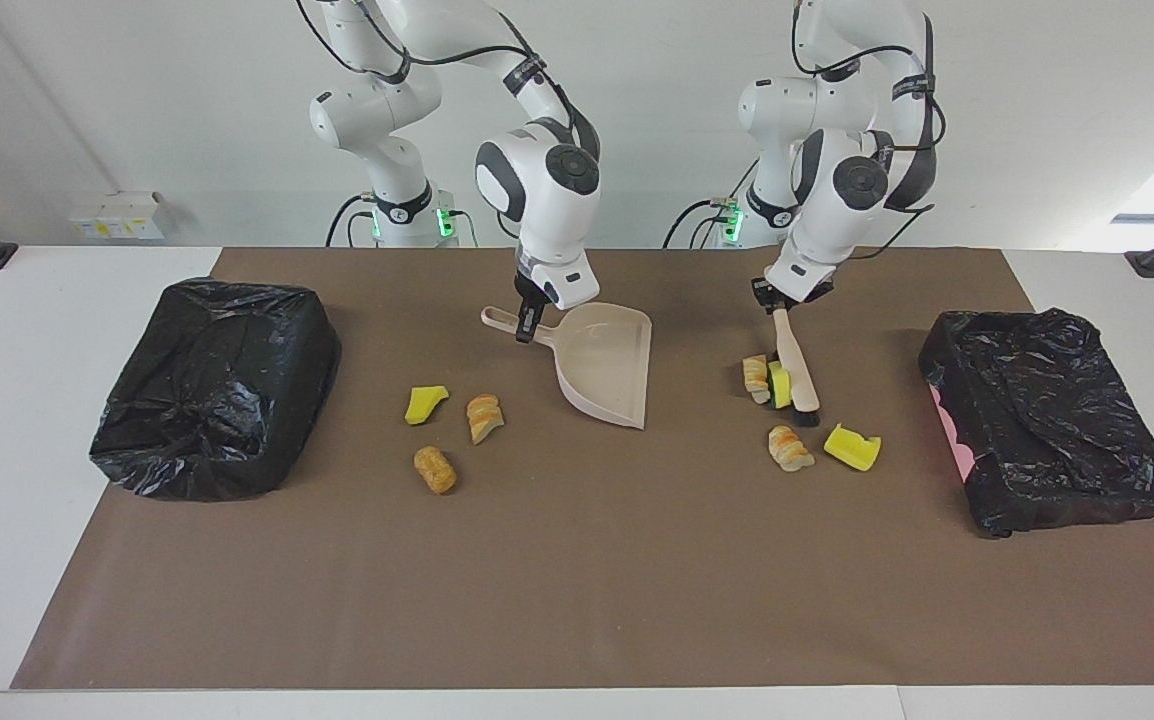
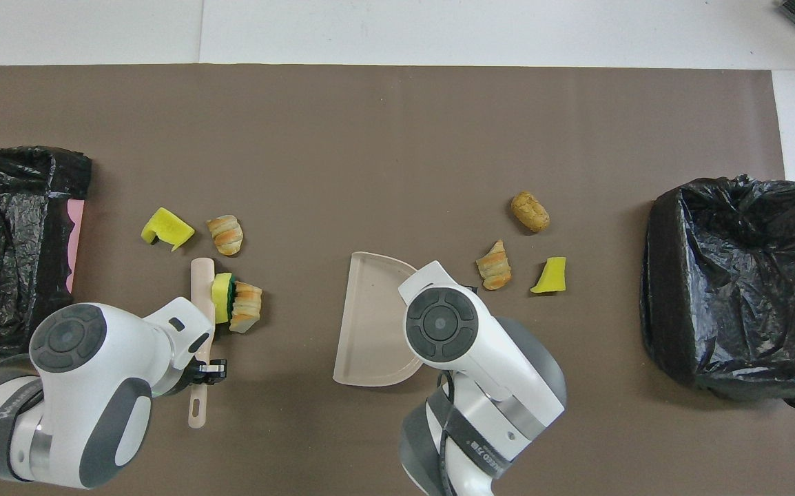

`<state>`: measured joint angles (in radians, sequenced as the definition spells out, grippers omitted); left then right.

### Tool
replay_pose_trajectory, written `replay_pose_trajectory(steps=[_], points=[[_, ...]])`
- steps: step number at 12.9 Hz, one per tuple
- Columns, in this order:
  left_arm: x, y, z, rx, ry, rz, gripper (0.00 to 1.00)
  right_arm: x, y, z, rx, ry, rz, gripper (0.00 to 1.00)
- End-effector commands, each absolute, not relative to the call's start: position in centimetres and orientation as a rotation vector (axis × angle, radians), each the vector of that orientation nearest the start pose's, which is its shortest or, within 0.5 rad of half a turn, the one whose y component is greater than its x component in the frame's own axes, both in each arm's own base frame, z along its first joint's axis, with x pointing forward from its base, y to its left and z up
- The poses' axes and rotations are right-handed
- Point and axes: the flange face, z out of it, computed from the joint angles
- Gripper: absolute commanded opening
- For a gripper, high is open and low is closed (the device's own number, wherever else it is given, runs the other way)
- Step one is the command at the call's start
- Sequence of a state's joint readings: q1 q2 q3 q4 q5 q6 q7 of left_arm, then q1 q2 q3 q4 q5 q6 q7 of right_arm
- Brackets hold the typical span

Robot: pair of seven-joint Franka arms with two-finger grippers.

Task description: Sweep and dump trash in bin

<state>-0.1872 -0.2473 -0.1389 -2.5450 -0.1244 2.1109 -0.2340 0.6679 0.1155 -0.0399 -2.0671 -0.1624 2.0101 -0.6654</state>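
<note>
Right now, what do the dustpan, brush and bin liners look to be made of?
Dustpan: beige, smooth, matte, thin molded walls; probably plastic. Brush: matching beige handle, likely plastic too, with dark bristles underneath. Bin liners: thin black plastic film, crinkled and glossy with highlights.
</note>
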Motion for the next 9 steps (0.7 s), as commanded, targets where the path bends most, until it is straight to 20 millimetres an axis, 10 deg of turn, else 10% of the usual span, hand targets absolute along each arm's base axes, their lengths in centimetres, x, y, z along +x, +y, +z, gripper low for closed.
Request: replay_pose_trajectory(steps=[1,9], points=[[38.0,-17.4,33.0,-3.19,0.036,0.302,0.0,44.8,31.1,36.7,-2.501,-2.133,0.253,0.0],[33.7,-30.0,34.9,-3.279,0.394,0.263,0.0,45.3,30.8,36.4,-2.524,-2.106,0.241,0.0]])
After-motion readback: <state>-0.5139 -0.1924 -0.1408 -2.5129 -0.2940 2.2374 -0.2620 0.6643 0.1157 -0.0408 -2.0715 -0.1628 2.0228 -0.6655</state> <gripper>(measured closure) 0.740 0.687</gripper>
